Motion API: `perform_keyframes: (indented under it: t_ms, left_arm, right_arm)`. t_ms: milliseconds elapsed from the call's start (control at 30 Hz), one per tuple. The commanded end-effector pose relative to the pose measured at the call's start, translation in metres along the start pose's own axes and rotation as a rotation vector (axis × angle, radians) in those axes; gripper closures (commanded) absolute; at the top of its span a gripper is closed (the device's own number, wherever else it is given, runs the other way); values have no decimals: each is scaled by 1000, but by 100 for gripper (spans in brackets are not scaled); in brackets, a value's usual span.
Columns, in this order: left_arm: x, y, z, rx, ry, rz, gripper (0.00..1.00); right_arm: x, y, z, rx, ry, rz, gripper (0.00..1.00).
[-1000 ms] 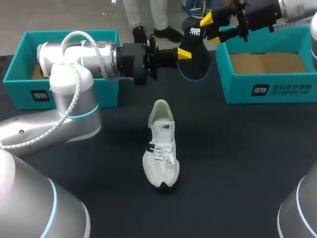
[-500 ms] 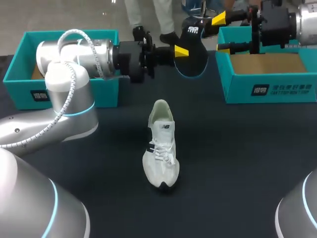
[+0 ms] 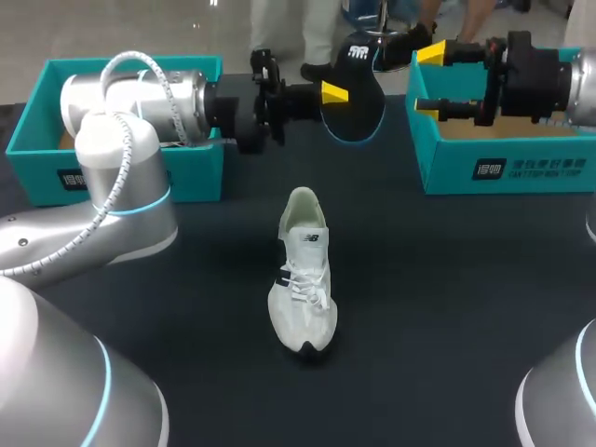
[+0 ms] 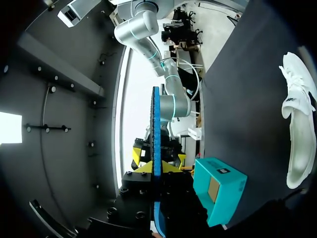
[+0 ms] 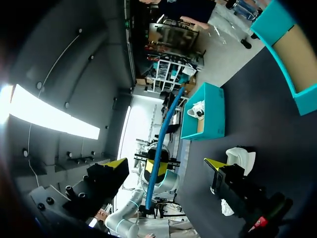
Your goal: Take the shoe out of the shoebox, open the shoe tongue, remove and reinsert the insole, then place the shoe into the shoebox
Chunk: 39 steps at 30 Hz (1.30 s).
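Note:
A white shoe [image 3: 303, 275] lies on the dark table, toe toward the front edge, with nothing touching it. In the air behind it, my left gripper [image 3: 333, 93] is shut on the black, blue-edged insole [image 3: 361, 98]. The left wrist view shows the insole [image 4: 156, 134] edge-on between the yellow tips of the left gripper [image 4: 156, 166], and the shoe [image 4: 297, 134] off to one side. My right gripper [image 3: 428, 78] hangs open to the right of the insole, a small gap away, at the right shoebox's near corner. From the right gripper [image 5: 166, 163], the insole [image 5: 163, 139] stands ahead of its spread fingers.
One teal shoebox [image 3: 503, 158] stands at the back right, open, showing its brown floor. A second teal box [image 3: 200, 168] stands at the back left, partly hidden by my left arm. Bare dark table surrounds the shoe.
My right gripper has opened wide and drawn back to the right, off the insole. The left gripper keeps the insole and has shifted a little to the left. The shoe has not moved.

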State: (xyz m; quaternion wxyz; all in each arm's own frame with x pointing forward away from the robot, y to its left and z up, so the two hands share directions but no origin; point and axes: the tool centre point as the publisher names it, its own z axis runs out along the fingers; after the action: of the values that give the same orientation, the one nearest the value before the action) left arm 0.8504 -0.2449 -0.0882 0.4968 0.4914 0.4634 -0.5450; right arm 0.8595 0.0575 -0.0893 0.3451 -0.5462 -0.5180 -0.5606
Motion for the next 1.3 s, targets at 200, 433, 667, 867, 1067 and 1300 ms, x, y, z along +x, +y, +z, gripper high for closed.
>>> perform_keyframes:
  t_ms: [200,433,667,867,1067,1300]
  left_arm:
    - [-2,-3,1,7,11,-1,100]
    - [-3,-5,1,0,23,6,100]
    - [-5,-5,2,-4,12,7,100]
    - [-5,-5,3,-7,15,5,100]
    - [-5,-6,4,-7,18,4,100]
    - [-5,-6,4,-7,18,4,100]
  right_arm:
    - [4,3,-2,13,-38,2,0]
    - [4,3,-2,13,-38,2,0]
    - [-4,-11,-9,140,-33,29,0]
    - [-7,-17,-19,170,-40,48,0]
    - [-7,-16,-22,135,-35,43,0]
    - [-7,-16,-22,135,-35,43,0]
